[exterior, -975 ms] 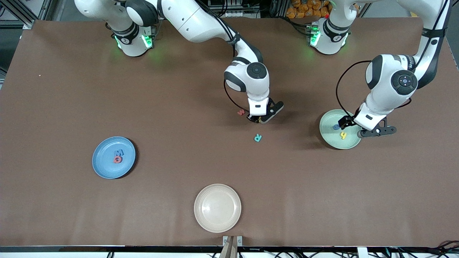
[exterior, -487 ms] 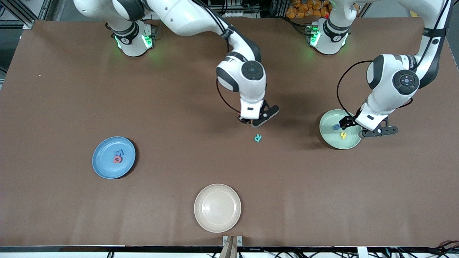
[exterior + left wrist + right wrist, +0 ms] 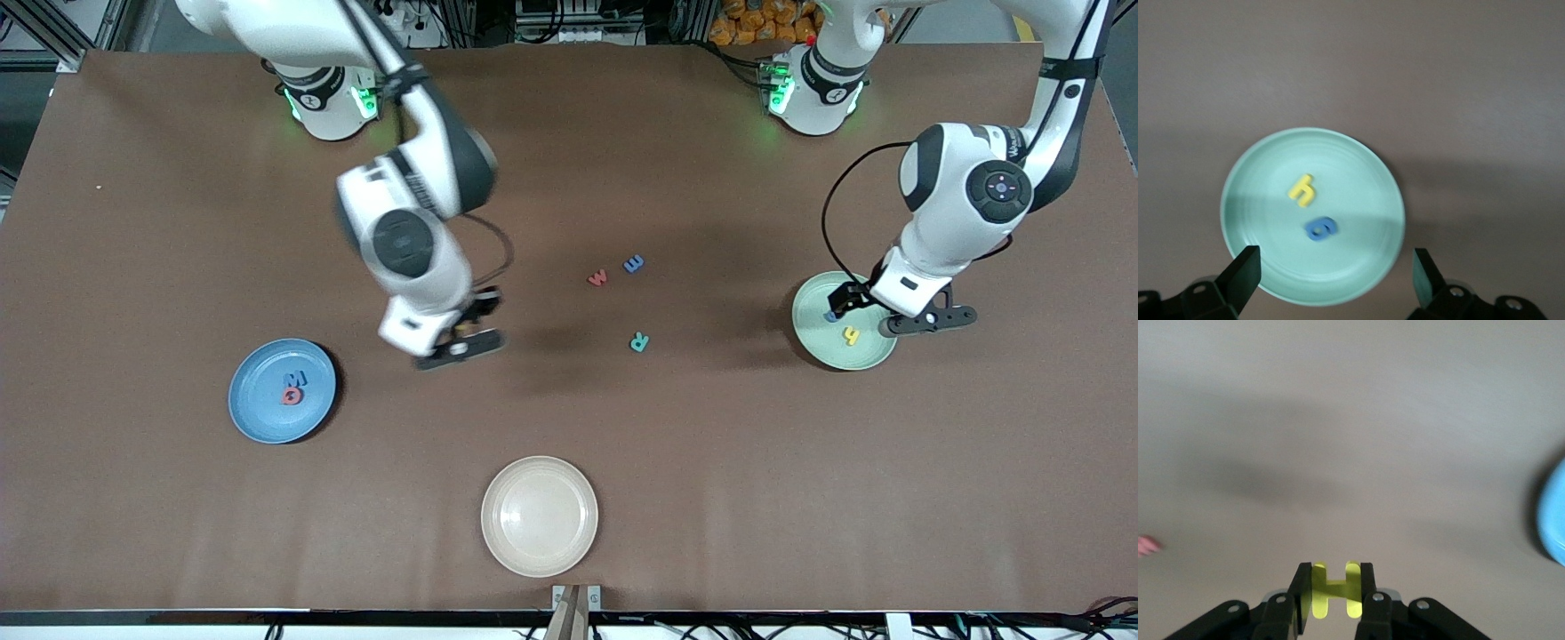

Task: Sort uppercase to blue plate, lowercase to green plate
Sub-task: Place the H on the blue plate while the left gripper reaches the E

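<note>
**Yellow H in the right claw, over bare tabletop**

Yellow H (image 3: 1335,589) sits clamped between the fingers of your right claw (image 3: 449,342), which hangs over the brown tabletop (image 3: 711,498) left of the frame's centre in the front view, between the blue plate (image 3: 258,418) and the loose letters. On that blue plate at the lower left you can see a blue capital (image 3: 296,379) touching a red Q (image 3: 291,396).

Near the middle of the frame three letters lie on the tabletop: a red w (image 3: 598,278) just beside a blue lowercase letter (image 3: 633,264), and the teal R (image 3: 639,341) lower in the frame, apart from both.

Your left claw (image 3: 876,313) hovers with its fingers spread wide and nothing between them, over the green plate (image 3: 813,342) at the right of the frame. In that plate a yellow h (image 3: 1302,190) and a blue lowercase letter (image 3: 1320,228) lie close together.

A cream plate (image 3: 540,516) stands at the bottom centre.
</note>
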Tool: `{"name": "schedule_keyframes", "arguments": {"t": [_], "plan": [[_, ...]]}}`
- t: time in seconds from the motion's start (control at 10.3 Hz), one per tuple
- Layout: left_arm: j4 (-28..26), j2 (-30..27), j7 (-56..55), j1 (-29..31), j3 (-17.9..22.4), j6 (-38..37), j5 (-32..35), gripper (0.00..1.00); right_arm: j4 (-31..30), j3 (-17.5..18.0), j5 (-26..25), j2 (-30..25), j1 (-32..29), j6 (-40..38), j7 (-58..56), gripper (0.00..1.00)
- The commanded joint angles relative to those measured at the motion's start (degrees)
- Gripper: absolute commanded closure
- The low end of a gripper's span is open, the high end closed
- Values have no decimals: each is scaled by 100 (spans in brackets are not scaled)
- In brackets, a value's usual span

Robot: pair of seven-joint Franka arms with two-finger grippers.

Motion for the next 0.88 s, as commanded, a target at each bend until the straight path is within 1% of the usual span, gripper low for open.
{"name": "schedule_keyframes", "arguments": {"t": [0.0,0.1,0.29,0.39,0.58,0.68,0.78], "plan": [[-198,-291,-322,43,-597,-137,-230,0,-516,135,92,-315,-1190,-286,-590,100],[-224,-282,-340,43,-904,-137,-501,0,-639,126,66,-316,-1613,-305,-872,100],[-251,-247,-253,43,-1520,-94,-618,0,-842,126,39,-159,-2422,-95,-1189,100],[-268,-212,-174,26,-1801,-15,-618,2,-860,126,48,8,-2678,63,-1374,100],[-312,-63,325,-1,-2259,309,-618,0,-1149,126,48,193,-2926,877,-1419,100],[-321,16,563,-9,-2444,450,-618,0,-1194,126,48,307,-2988,1151,-1419,91],[-339,69,757,-9,-2646,608,-618,0,-1186,126,48,369,-3006,1328,-1419,72]]}}
